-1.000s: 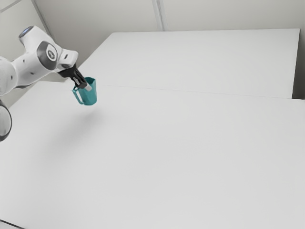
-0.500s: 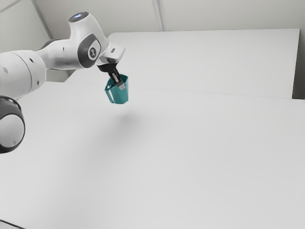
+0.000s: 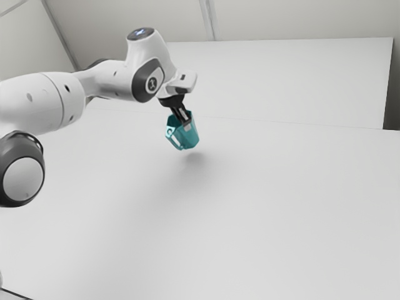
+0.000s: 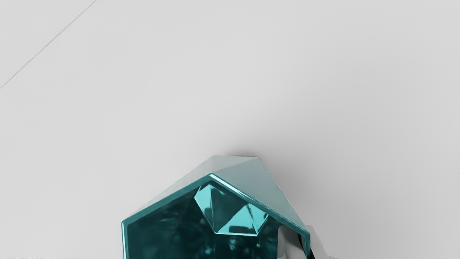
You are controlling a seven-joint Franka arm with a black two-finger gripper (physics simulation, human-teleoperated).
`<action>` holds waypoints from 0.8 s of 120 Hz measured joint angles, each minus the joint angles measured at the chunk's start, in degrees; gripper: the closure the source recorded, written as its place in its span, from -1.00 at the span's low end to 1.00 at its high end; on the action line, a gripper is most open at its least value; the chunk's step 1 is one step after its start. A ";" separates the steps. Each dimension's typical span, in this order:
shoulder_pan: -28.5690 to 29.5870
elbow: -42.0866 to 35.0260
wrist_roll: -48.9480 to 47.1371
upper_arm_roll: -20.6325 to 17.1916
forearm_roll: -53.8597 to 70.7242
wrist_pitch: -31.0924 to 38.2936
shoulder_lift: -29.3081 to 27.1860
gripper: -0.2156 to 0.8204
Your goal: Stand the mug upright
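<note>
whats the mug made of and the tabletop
The teal mug looks like glazed ceramic or hard plastic, glossy: its faceted inside catches bright, sharp highlights. The white tabletop looks matte, perhaps laminate or painted board: smooth, with soft shadows.

The arm reaches over the table from the exterior view's left, its gripper at the mug. One finger is inside the mug, the other outside, the mug's wall between them. The mug hangs tilted above the table, its mouth toward the exterior view's upper left, its handle on that view's left side. A shadow lies on the table below (the seam runs behind the mug, apart from it).
</note>
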 joint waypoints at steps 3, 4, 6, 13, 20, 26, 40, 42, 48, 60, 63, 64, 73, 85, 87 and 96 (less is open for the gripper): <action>-0.10 -0.09 -0.61 0.00 0.07 0.08 0.13 0.93; -0.12 -0.12 -0.80 0.00 0.09 0.10 0.18 0.93; -0.15 -0.21 -1.19 0.00 0.13 0.14 0.25 0.93; -0.21 -0.74 -2.49 0.01 0.23 0.22 0.38 0.93; -0.22 -1.68 -3.70 -0.03 0.29 0.36 0.37 0.93; -0.28 -2.15 -4.68 -0.06 0.32 0.50 0.36 0.93; -0.96 -2.23 -6.81 -0.08 0.37 0.71 0.84 0.93; -1.12 -2.17 -7.08 -0.08 0.37 0.72 0.97 0.93; -1.39 -2.03 -7.86 -0.11 0.38 0.76 1.39 0.93; -1.53 -1.89 -9.25 -0.16 0.39 0.81 2.07 0.93; -1.53 -1.85 -9.56 -0.17 0.37 0.82 2.26 0.93; -1.52 -1.84 -9.66 -0.17 0.37 0.82 2.33 0.93; -1.48 -1.77 -10.52 -0.17 0.35 0.84 2.72 0.93; -1.46 -1.62 -11.50 -0.17 0.30 0.84 3.48 0.93; -1.43 -1.50 -11.65 -0.17 0.29 0.84 3.60 0.93; -1.39 -1.09 -12.28 -0.17 0.26 0.75 4.05 0.93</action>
